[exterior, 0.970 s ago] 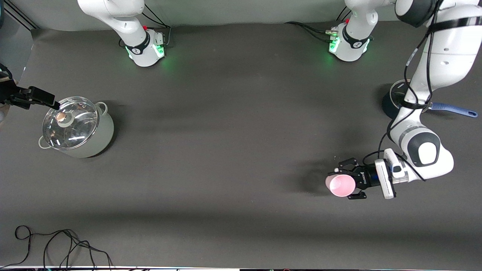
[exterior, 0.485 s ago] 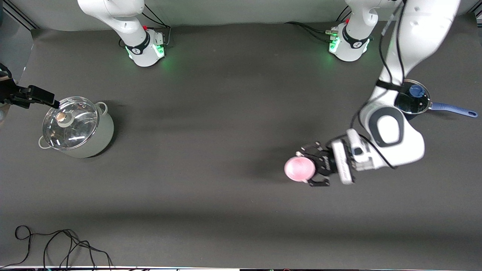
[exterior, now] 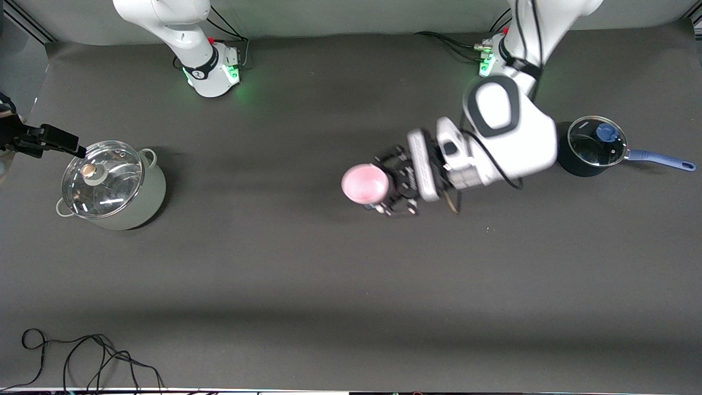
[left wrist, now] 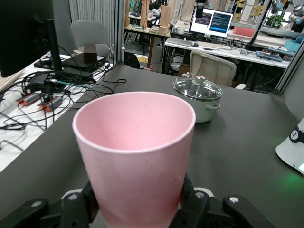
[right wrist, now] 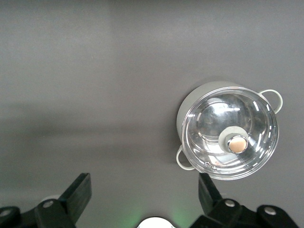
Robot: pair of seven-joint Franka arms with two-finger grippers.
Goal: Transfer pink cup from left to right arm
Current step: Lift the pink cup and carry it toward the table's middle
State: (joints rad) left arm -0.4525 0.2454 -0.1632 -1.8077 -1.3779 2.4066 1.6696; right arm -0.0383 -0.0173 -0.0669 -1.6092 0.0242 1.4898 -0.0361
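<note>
The left claw grips the pink cup by its lower part, holding it in the air over the middle of the bench, mouth pointing up. The right claw waits with its fingers spread wide and empty, high over the lidded grey pot at its end of the bench.

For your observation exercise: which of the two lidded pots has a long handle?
The dark pot at the left arm's end, with its blue handle; the pale pot has small loops.
</note>
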